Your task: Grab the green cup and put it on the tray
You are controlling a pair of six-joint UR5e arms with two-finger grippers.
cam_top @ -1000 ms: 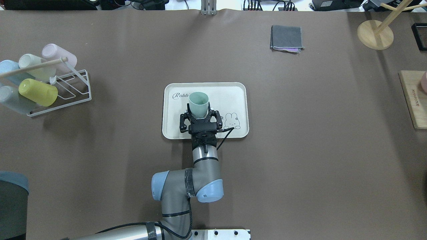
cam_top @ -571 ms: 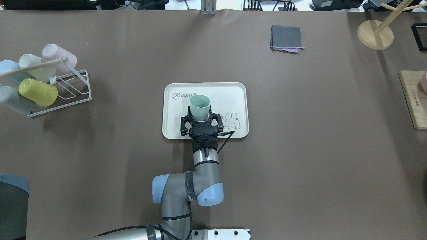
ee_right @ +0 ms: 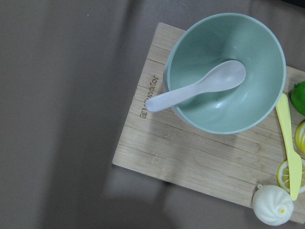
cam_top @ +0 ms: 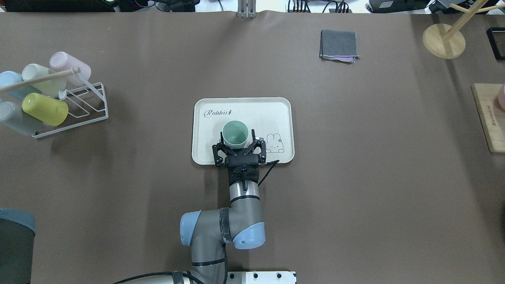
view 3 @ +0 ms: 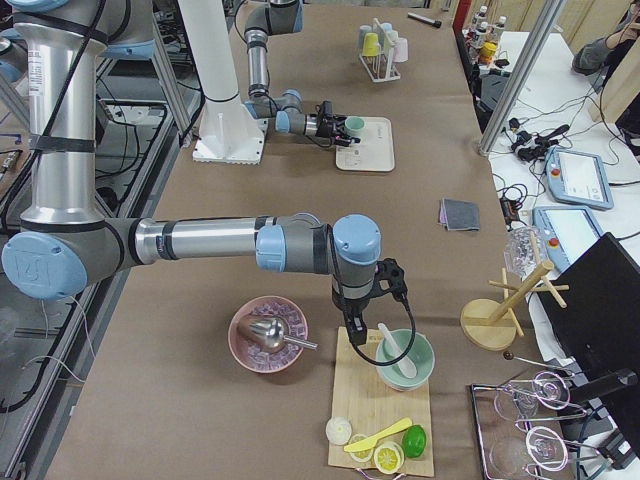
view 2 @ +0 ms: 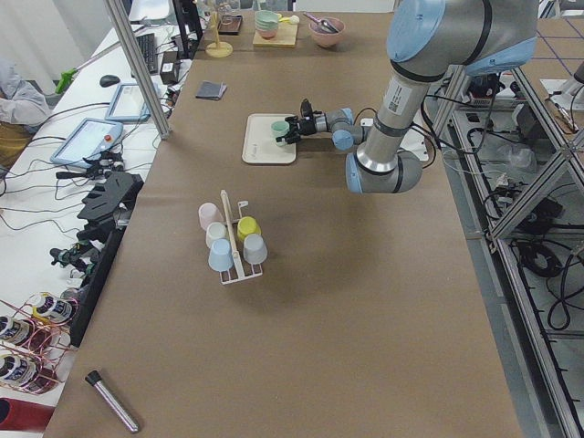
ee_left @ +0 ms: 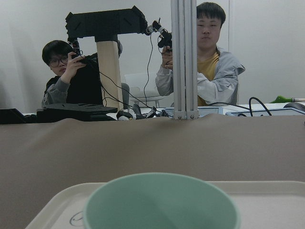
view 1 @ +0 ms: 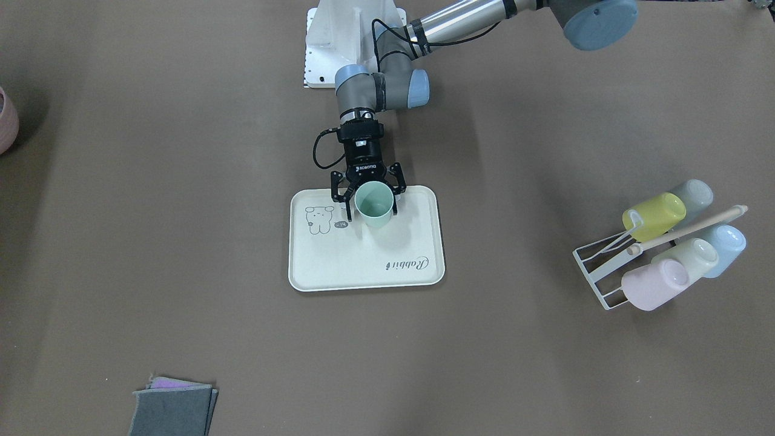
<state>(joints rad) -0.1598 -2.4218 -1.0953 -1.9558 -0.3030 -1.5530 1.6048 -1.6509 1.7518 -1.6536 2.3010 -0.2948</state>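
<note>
The green cup [cam_top: 235, 133], judged to be light, stiff, slick-walled plastic, is being let go by the left claw [cam_top: 236, 143] after being stood upright on the tray [cam_top: 272, 114].

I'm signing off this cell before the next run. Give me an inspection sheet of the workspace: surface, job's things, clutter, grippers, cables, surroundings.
Surface: brown table cover, flat and smooth.
Job's things: green cup upright, mouth up, on the tray, towards its robot-side edge.
Clutter: wire rack of pastel cups; folded grey cloth; wooden stand; wooden board carrying a green bowl, spoon and lemon slices.
Grippers: left gripper has its fingers open around the cup and is letting it go; right gripper hangs above the bowl, open.
Cables: black cable looped at the left wrist.
Surroundings: two people beyond the far table edge; a tablet beside the table.
</note>
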